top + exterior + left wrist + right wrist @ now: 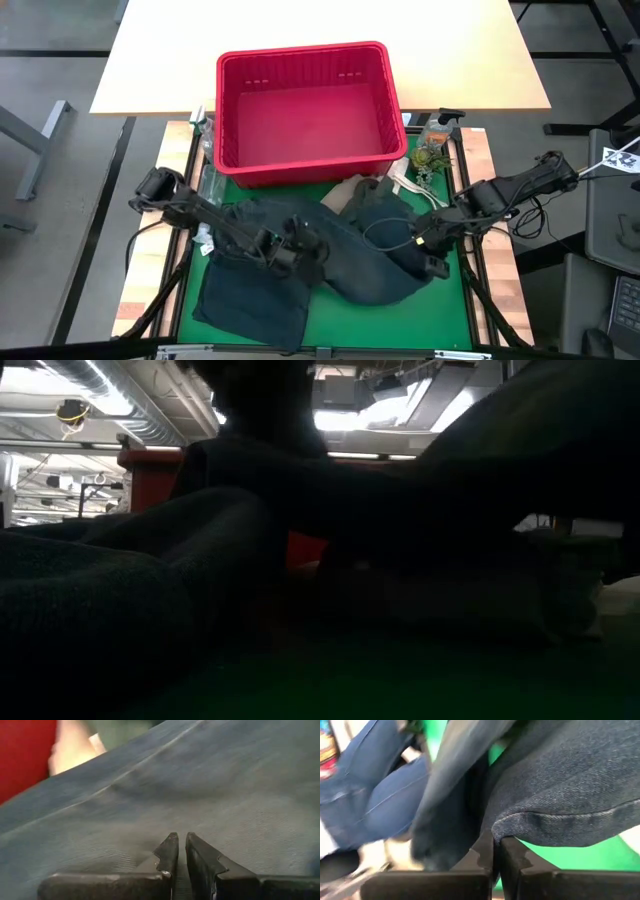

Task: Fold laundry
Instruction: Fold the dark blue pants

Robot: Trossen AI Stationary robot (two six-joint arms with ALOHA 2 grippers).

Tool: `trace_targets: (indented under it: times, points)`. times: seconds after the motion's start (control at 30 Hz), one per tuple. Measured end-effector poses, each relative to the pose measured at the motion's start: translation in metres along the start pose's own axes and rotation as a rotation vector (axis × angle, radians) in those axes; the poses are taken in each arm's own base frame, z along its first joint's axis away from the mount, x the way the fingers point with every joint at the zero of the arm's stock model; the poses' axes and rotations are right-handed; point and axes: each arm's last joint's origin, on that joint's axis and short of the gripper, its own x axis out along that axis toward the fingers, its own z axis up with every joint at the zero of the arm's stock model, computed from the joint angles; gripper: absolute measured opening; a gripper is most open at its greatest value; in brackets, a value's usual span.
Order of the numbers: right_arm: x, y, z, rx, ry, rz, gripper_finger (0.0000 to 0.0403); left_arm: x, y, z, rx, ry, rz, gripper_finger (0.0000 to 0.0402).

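High view: green mat [455,300] carries the jeans [300,270], spread across its middle in front of the red basket [305,110], with a tan top [345,190] peeking out behind them. Left gripper [292,250] sits on the denim, fingers nearly together, pinching a fold. Right gripper [432,266], fingers pressed together, nips the jeans' right edge.

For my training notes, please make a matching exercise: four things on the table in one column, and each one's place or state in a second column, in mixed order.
Things:
1. red basket
2. denim jeans
3. left gripper
4. tan garment

Places or states:
A. spread on the green mat
B. at the mat's far edge, nothing inside
C. partly under the jeans, beside the basket
D. fingers nearly together, low over the denim

Pairs: 1-B, 2-A, 3-D, 4-C
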Motion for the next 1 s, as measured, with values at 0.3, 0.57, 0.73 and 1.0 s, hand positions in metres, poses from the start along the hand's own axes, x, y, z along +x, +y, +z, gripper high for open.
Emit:
trace_targets:
  times: [0.3, 0.57, 0.73, 1.0]
  points:
    - [-0.01, 0.009, -0.009, 0.126, 0.295, 0.237, 0.001, 0.017, 0.036, 0.006, 0.02, 0.119, 0.156, 0.0018]
    - [-0.01, 0.008, -0.008, 0.178, 0.267, 0.205, 0.0023, 0.022, 0.043, 0.01, 0.023, 0.122, 0.174, 0.0002]
    - [-0.008, 0.004, -0.004, 0.162, 0.104, 0.074, 0.0025, 0.021, 0.044, 0.009, 0.042, 0.131, 0.179, 0.0003]
    - [-0.008, 0.0, 0.0, 0.053, -0.043, -0.049, 0.0025, 0.02, 0.047, 0.006, 0.073, 0.163, 0.216, 0.0002]
